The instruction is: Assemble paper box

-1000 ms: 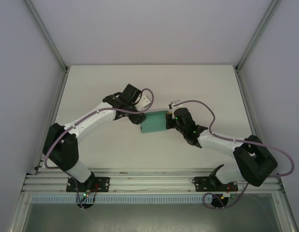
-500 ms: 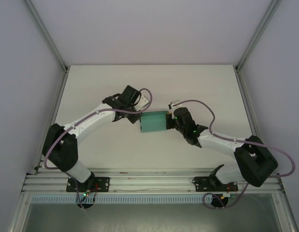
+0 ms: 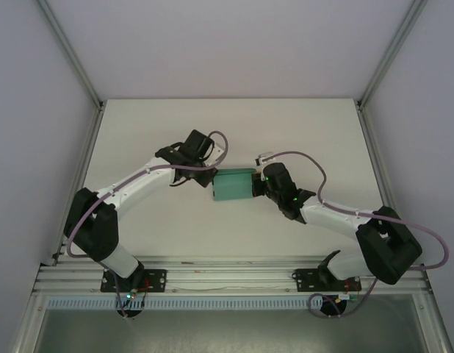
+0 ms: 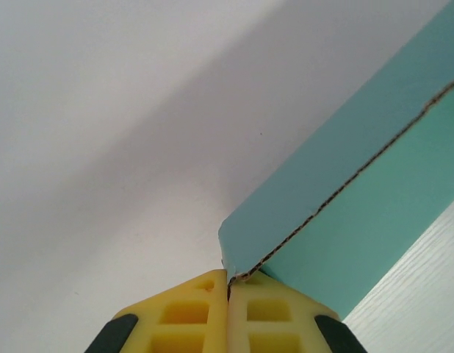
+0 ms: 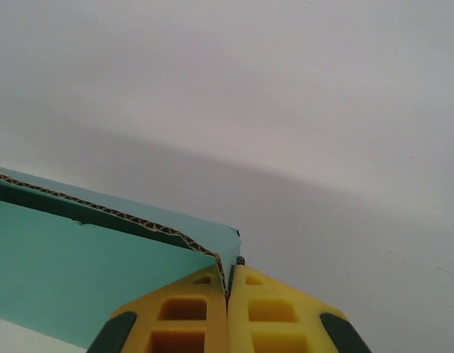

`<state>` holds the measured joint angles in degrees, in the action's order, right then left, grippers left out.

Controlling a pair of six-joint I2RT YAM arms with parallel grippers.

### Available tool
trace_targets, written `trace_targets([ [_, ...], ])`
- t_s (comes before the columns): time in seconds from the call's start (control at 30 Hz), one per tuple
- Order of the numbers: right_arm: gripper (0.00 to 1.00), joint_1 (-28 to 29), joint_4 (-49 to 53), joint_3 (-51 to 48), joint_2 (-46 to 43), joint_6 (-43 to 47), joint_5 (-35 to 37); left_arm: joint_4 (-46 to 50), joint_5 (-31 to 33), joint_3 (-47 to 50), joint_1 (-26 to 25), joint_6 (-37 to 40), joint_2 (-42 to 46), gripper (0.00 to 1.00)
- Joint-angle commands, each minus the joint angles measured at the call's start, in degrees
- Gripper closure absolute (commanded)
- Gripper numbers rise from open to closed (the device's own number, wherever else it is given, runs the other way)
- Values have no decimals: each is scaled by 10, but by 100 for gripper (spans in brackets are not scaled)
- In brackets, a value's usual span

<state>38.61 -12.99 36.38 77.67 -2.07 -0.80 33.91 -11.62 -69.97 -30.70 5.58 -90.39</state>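
Paper box [image 3: 234, 185] is mid-worktop [image 3: 234, 125], about centred left to right, between the two arms. From above it reads as a small teal rectangle, long side running left-right. Left hand [image 3: 211, 179] is on its left end and right hand [image 3: 258, 184] on its right end, so each end is gripped. Left wrist view: left hand [image 4: 228, 283] has its yellow pads [image 4: 184, 318] pressed together, clamped on a corner of the thin card. The corrugated cut edge of the box [image 4: 359, 213] runs up and to the right from the pinch point, teal panels on both sides of it. A white bit of worktop [image 4: 425, 294] shows at lower right. Right wrist view: right hand [image 5: 228, 279] is the same, pads [image 5: 267, 316] together and clamped on a corner of a box [image 5: 73, 265] wall. There the cut edge runs off to the left, with a dark shadowed strip under it and a lighter teal panel below that. Can't tell whether the box is resting on the worktop or held just off it.
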Motion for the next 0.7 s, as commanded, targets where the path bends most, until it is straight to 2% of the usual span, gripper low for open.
trace_targets([
  [0.0,100,10,106,-17,15,-4,7,-43,-49,1,4,-127,32,100],
  [0.07,100,21,109,-19,12,-2,19,-48,-96,-2,4,-183,31,100],
  [0.17,100,41,125,-16,11,6,61,-8,-106,-28,5,-237,16,100],
  [0.27,100,53,139,-11,21,11,89,47,-109,-56,10,-250,3,100],
  [0.4,100,66,137,-10,28,11,105,89,-150,-76,27,-286,-14,100],
  [0.5,100,70,137,-12,30,7,119,82,-167,-65,33,-314,-13,100],
  [0.67,100,78,138,-10,31,5,133,67,-143,-33,34,-328,-15,100],
])
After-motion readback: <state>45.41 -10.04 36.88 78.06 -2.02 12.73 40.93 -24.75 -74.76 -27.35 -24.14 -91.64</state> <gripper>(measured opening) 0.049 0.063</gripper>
